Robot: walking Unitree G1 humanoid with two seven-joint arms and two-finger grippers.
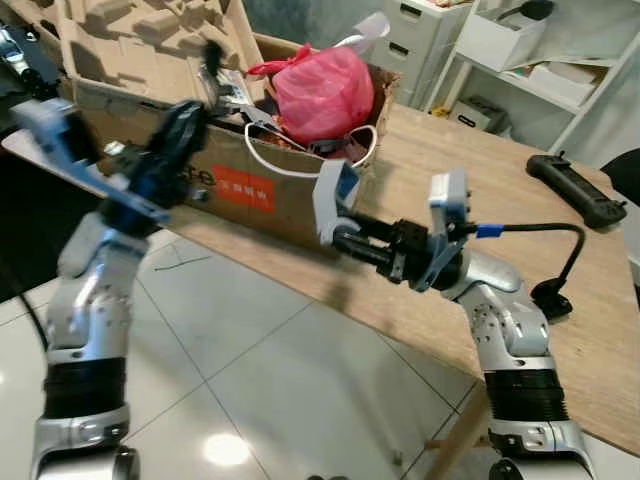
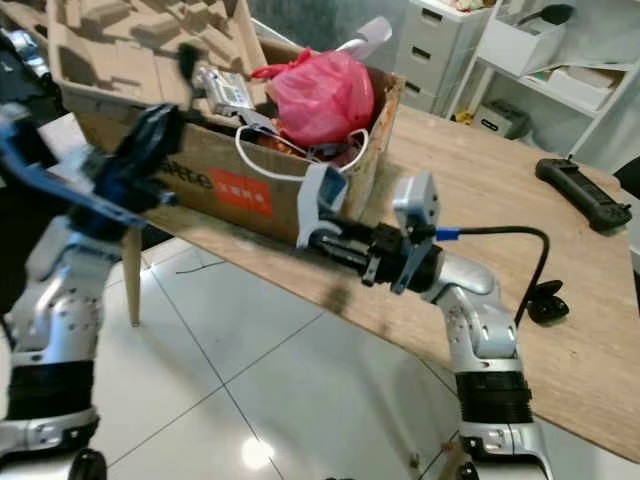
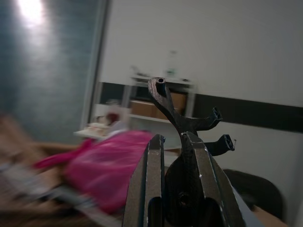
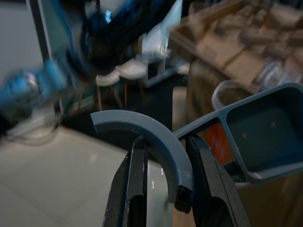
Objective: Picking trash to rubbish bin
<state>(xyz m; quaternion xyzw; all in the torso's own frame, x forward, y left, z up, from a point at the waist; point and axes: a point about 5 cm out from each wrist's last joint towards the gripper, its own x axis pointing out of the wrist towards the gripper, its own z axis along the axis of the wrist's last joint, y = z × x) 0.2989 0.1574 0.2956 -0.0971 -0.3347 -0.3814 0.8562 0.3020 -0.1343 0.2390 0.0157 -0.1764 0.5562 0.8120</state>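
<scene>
two pieces of trash are in my grippers at once. my right gripper is clamped on a grey plastic part, a curved arm joined to a square cup, held just in front of the near wall of the cardboard box that stands on the wooden table and seems to serve as the bin. my left gripper, blurred, is raised in front of the box's near wall with its fingers closed on a small black forked bracket. inside the box lie a pink bag and a moulded pulp tray. to do this well, i judge the right piece must rise above the box rim and go further in before i let go, or it could drop to the floor. the left piece must also go further in; i'd release it over an open spot left of the bag.
</scene>
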